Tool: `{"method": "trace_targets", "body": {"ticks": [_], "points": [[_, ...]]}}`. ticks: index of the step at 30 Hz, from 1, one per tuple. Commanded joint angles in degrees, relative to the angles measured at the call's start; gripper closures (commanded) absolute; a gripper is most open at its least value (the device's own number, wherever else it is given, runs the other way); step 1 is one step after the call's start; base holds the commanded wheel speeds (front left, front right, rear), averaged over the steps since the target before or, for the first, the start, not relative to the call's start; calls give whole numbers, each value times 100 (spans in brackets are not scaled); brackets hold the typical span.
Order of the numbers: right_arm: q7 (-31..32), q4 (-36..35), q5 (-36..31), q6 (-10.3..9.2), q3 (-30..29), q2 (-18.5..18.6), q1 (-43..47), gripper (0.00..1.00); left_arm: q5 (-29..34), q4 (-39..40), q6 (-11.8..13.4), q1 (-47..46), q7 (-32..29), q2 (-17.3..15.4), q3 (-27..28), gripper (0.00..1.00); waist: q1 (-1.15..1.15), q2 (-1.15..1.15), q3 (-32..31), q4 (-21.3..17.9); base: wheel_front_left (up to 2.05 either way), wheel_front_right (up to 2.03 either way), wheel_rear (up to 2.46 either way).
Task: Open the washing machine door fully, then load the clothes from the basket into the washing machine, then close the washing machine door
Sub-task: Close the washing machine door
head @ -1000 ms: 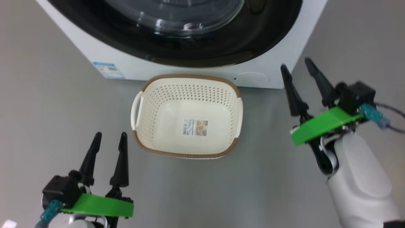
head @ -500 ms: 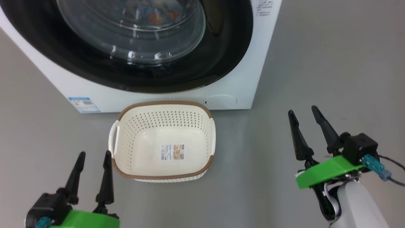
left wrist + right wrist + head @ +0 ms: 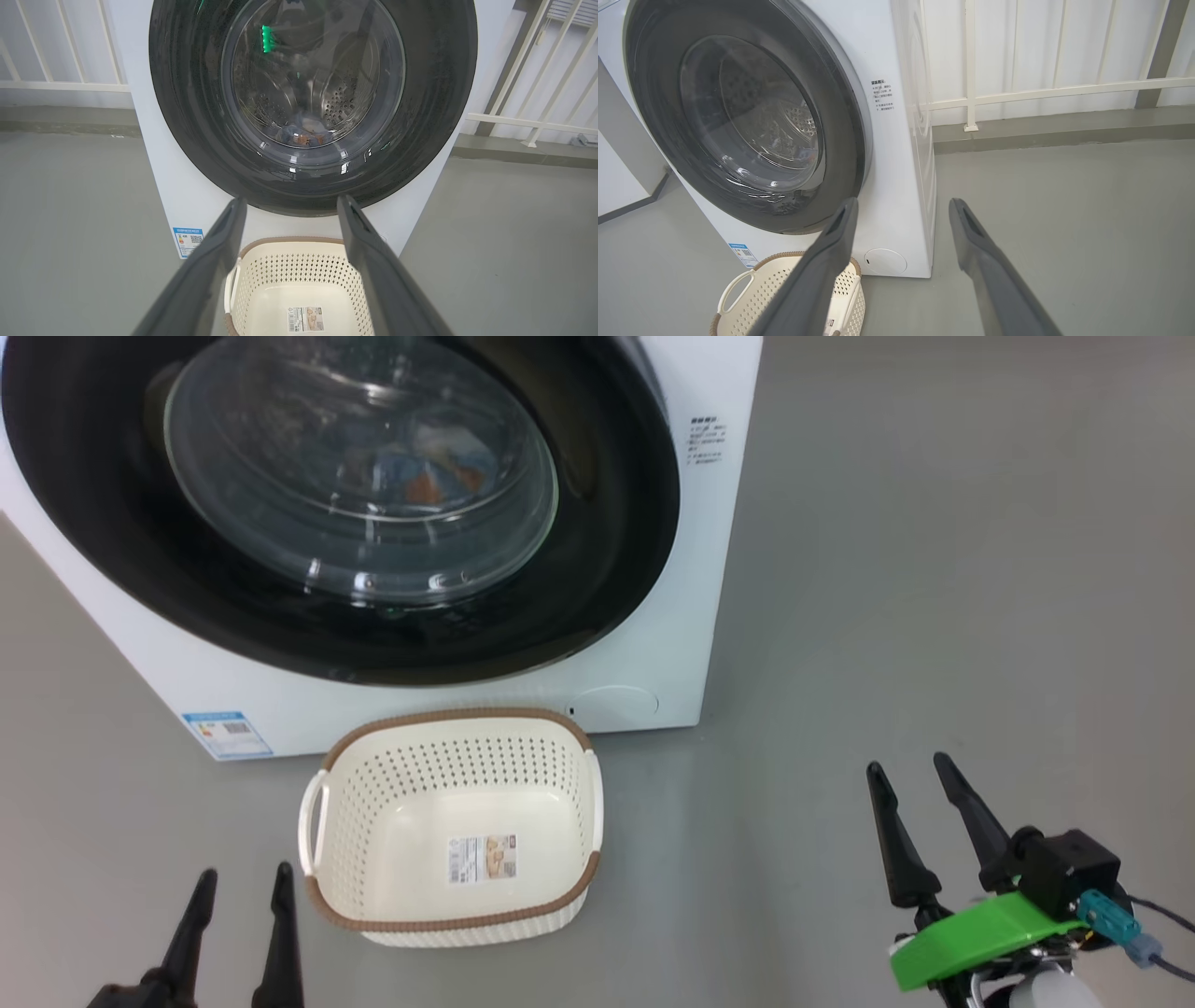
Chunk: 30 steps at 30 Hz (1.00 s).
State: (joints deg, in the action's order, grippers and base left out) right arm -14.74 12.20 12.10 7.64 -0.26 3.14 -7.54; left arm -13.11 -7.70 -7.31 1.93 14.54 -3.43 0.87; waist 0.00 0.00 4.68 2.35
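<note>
Washing machine door (image 3: 336,504) looks shut, clothes (image 3: 434,471) behind the glass, basket (image 3: 448,775) empty. Left gripper (image 3: 245,870) spread, empty, door at 12 o'clock, nearer. Right gripper (image 3: 906,763) spread, empty, door at 10. I'd call it done.

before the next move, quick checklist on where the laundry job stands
1. washing machine door flush against the front: ok
2. Door actually latched: cannot tell
3. clothes inside, seen through the door glass: ok
4. basket empty: ok
5. left pincer open, holding nothing: ok
6. right pincer open, holding nothing: ok
</note>
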Motion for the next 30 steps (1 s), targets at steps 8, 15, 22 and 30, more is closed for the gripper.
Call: {"method": "trace_targets", "body": {"ticks": [8, 15, 22, 30], "points": [[-26, -245, -23, -15, 122, -25, 318, 0, 143, 170, -18, 193, 46, -63, 357, 0, 0, 0, -357, -121, 0, 0, 0], [-26, -306, -32, -15, 98, -25, 420, 0, 177, 207, -18, 292, 46, -52, 383, 0, 0, 0, -378, -91, 0, 0, 0], [-26, -331, -23, -15, 117, -25, 446, 0, 215, 212, -18, 291, 46, -39, 389, 0, 0, 0, -375, -55, 0, 0, 0], [1, -118, 4, 0, -27, -24, 444, 100, 132, -6, 1, 383, -8, 26, 106, 100, 0, 0, -336, -20, 0, 0, 0]]}}
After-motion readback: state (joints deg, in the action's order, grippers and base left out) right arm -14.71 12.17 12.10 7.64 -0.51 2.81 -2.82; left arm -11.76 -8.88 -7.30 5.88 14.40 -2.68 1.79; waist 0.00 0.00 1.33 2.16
